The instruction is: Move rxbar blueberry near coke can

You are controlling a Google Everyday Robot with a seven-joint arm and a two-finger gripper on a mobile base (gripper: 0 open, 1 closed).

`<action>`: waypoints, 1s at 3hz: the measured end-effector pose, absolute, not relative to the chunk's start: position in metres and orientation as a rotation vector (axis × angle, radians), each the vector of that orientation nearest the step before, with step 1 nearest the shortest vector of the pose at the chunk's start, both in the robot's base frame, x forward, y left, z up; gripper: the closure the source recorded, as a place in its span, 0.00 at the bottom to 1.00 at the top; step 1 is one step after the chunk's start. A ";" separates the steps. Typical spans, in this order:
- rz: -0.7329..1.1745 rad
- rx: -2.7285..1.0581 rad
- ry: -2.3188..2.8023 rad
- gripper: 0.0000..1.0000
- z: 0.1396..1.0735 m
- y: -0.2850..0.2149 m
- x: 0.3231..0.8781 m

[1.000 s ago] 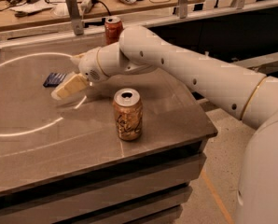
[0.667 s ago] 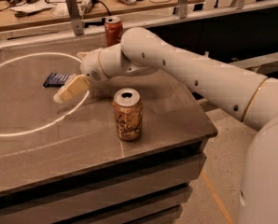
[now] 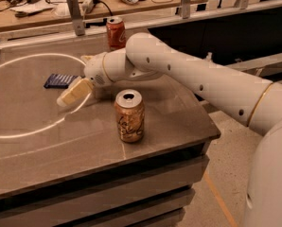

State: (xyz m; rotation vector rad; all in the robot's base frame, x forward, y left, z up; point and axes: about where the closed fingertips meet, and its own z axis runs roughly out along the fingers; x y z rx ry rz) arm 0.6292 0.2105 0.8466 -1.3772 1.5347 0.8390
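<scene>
The rxbar blueberry (image 3: 60,81), a flat dark blue bar, lies on the table at the left, inside a white circle mark. The coke can (image 3: 116,32), red with a silver top, stands upright at the table's far edge. My gripper (image 3: 79,77) hovers just right of the bar, between it and the coke can. It is open and empty, with one cream finger (image 3: 74,93) pointing down-left towards the table. The arm reaches in from the right.
A tan can with dark scribbled lettering (image 3: 129,116) stands upright in front of my arm near the table's front edge. The table's right edge (image 3: 198,112) drops to the floor. A railing and a cluttered bench (image 3: 74,6) run behind the table.
My gripper has shifted slightly right and down. The bar and both cans have not moved.
</scene>
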 end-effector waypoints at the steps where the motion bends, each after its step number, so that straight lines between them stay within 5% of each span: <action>1: 0.841 -1.375 1.543 0.16 0.842 0.208 0.630; 3: 0.842 -1.395 1.541 0.64 0.840 0.207 0.630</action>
